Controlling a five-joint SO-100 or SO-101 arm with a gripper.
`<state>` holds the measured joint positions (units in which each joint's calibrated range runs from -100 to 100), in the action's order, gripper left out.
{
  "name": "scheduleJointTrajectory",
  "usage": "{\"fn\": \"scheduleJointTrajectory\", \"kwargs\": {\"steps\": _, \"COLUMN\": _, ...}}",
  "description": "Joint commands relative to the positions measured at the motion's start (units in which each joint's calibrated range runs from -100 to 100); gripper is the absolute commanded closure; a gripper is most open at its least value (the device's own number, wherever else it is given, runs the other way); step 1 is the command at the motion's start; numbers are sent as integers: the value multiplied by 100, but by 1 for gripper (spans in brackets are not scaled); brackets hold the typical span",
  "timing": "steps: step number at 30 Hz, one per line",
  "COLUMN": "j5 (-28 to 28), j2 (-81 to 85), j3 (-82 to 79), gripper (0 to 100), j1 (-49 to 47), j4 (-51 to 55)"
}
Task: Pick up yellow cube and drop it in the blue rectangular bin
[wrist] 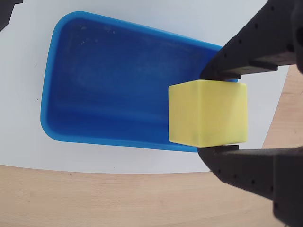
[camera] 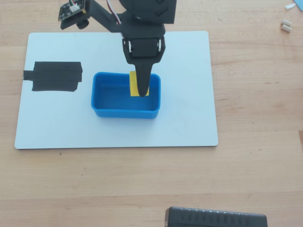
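My black gripper (wrist: 209,113) is shut on the yellow cube (wrist: 208,112) and holds it in the air above the right end of the blue rectangular bin (wrist: 109,90). In the overhead view the gripper (camera: 142,90) reaches down from the top, and the cube (camera: 134,85) shows partly behind one black finger, over the right half of the bin (camera: 111,94). The bin is empty inside. It rests on a white board (camera: 184,118).
A black tape patch (camera: 54,76) lies on the left of the white board. A dark ribbed object (camera: 215,218) sits at the bottom edge of the wooden table. Small white bits (camera: 285,24) lie at the top right. A small circuit board (camera: 72,10) hangs off the arm.
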<state>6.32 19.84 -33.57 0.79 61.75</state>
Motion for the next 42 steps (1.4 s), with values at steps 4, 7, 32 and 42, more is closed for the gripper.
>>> {"fn": "scheduleJointTrajectory", "kwargs": {"steps": 4, "j5": 5, "j2": 352, "j3": -52, "gripper": 75, "j1": 195, "j4": -39}}
{"fn": "scheduleJointTrajectory", "kwargs": {"steps": 7, "j5": 0, "j2": 408, "j3": -71, "gripper": 73, "j1": 264, "j4": -31}}
{"fn": "scheduleJointTrajectory", "kwargs": {"steps": 32, "j5": -5, "j2": 5517, "j3": -4016, "gripper": 100, "j1": -457, "j4": 456}}
{"fn": "scheduleJointTrajectory", "kwargs": {"steps": 42, "j5": 20, "j2": 7226, "j3": -5416, "gripper": 100, "j1": -294, "j4": 481}}
